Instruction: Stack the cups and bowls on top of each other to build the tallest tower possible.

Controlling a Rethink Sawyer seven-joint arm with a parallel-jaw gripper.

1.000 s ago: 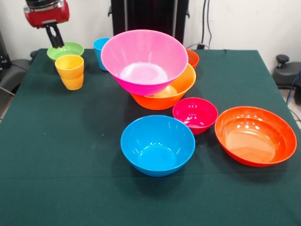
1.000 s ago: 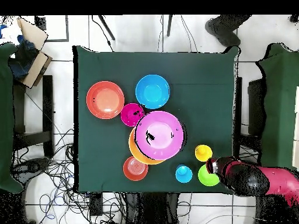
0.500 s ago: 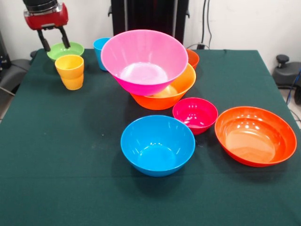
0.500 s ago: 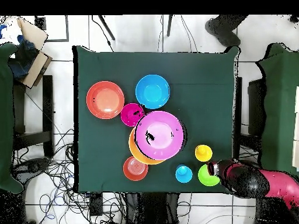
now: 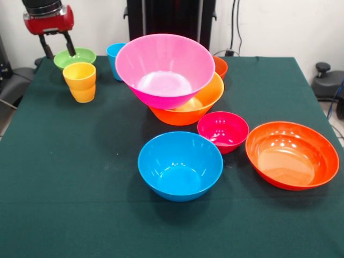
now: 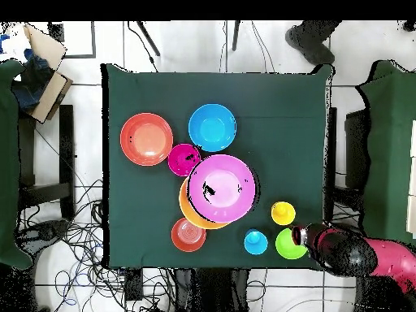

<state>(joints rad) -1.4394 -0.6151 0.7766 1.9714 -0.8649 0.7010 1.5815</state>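
Observation:
My gripper (image 5: 60,52) hangs open at the far left corner, its fingers spread just over the left rim of the small green bowl (image 5: 76,57). The overhead view puts the gripper (image 6: 300,236) at the edge of the green bowl (image 6: 288,244). The yellow-orange cup (image 5: 79,81) stands in front of that bowl, and the blue cup (image 5: 114,55) is to its right. The big pink bowl (image 5: 164,67) sits tilted inside the big orange bowl (image 5: 205,105). Behind them peeks a small orange-red bowl (image 5: 220,66).
The small magenta bowl (image 5: 223,130), the medium blue bowl (image 5: 180,164) and the wide red-orange bowl (image 5: 292,155) stand apart on the green cloth (image 5: 75,161) nearer the front. A person's shoe (image 6: 309,36) shows beyond the table's near edge.
The gripper went from shut to open and has drifted slightly down and to the left over the green bowl. Bowls and cups have not moved.

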